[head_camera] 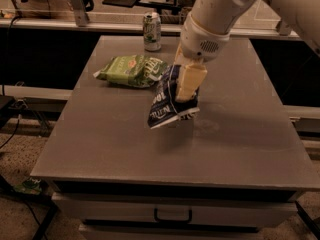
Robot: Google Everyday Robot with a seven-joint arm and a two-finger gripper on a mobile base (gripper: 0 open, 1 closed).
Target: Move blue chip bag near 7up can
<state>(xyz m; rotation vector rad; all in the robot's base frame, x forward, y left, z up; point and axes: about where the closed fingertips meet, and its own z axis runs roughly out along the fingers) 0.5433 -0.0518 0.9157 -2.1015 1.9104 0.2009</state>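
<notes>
Since the cream two-finger tool [187,85] is clamped on the crinkled navy-blue foil chip bag [164,106] over the grey tabletop [100,149] centre, the upright green-and-white 7up can [152,31] lies at the far edge, well apart.

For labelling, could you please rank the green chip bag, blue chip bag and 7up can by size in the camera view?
1-2. green chip bag, blue chip bag: alike; gripper, mid-table, grips the latter.
3. 7up can, though farthest.
</notes>
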